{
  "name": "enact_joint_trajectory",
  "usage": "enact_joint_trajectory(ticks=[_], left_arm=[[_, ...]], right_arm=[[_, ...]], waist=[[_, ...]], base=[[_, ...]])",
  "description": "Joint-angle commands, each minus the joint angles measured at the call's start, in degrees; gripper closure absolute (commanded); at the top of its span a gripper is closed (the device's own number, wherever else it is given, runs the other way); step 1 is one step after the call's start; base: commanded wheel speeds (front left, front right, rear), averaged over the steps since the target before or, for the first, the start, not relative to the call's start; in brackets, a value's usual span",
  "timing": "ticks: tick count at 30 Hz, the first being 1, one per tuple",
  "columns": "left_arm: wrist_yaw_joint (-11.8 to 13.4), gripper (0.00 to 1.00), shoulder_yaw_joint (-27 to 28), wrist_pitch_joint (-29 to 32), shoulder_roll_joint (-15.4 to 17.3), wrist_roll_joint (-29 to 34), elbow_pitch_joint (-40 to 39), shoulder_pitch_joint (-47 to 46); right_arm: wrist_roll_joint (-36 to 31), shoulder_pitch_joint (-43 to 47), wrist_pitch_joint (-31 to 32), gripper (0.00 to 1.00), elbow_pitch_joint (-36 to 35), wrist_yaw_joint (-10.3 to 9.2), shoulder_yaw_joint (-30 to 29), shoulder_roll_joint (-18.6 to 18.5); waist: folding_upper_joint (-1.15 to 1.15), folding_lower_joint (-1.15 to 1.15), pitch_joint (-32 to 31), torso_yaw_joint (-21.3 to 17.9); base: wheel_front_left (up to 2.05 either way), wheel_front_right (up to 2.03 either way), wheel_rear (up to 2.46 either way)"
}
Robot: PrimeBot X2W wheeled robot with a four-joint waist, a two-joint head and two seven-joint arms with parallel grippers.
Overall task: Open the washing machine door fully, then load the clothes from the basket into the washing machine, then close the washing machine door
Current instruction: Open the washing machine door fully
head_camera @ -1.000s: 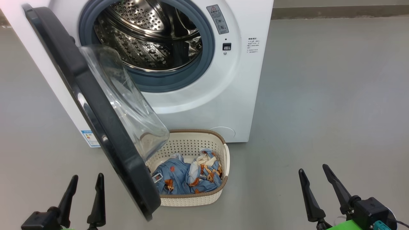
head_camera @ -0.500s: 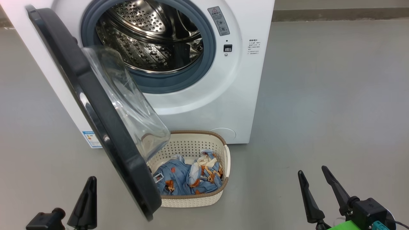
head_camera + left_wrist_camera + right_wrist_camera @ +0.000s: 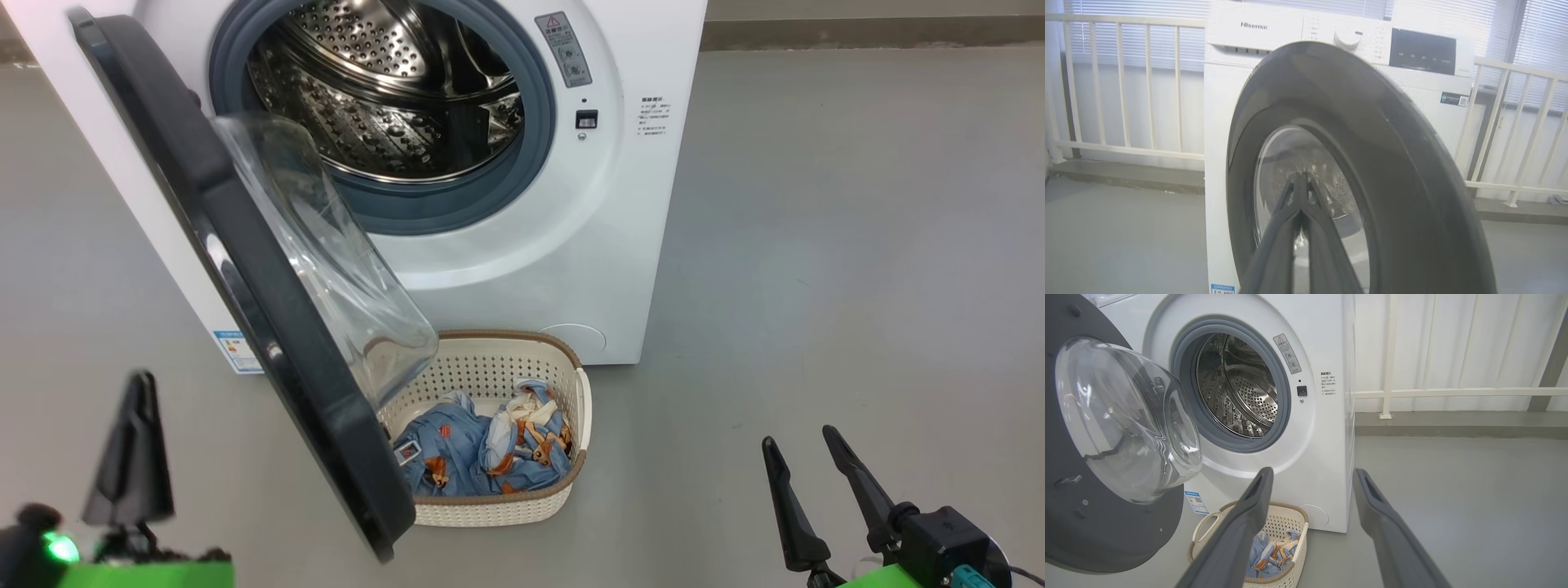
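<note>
The washing machine (image 3: 531,269) stands with its steel drum (image 3: 384,90) exposed. Its door (image 3: 245,269) hangs partly open, edge-on to me, the glass bowl facing the drum. The basket (image 3: 490,513) sits on the floor below the door, holding the blue printed clothes (image 3: 482,445). My left gripper (image 3: 143,384) is shut and empty, raised at the lower left, outside the door. In the left wrist view its closed tips (image 3: 1300,176) point at the door's outer face (image 3: 1372,163), apart from it. My right gripper (image 3: 800,441) stands open and empty at the lower right, right of the basket (image 3: 1208,526).
Grey floor (image 3: 857,245) stretches to the right of the machine. A white railing (image 3: 1126,81) and blinds run behind the washer. The door's lower edge overhangs the basket's left side.
My left gripper has shut its fingers and risen up and left, outside the door. The right gripper, door, basket and clothes have kept their places; the head view shifted slightly.
</note>
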Motion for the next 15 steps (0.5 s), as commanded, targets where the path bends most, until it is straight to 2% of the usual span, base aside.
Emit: enact_joint_trajectory(ticks=[1,9,15], left_arm=[[-0.09,1.00,2.45,-0.31,0.73,0.76,-3.22,-3.29],[-0.09,1.00,0.56,-0.31,1.46,2.07,-15.94,-7.45],[-0.09,1.00,-7.40,-0.31,3.52,2.26,-21.67,-9.78]], right_arm=[[0.40,-1.49,-0.69,0.00,-1.18,0.52,1.25,-0.19],[0.86,-1.46,-0.69,0.00,-0.68,0.52,1.50,-0.19],[1.17,-1.47,-0.69,0.00,-0.18,0.52,1.66,-0.19]], waist=[[0.00,0.00,0.01,0.04],[0.00,0.00,-0.12,0.13],[0.00,0.00,-0.15,0.20]], base=[[0.00,0.00,0.00],[0.00,0.00,0.00],[0.00,0.00,0.00]])
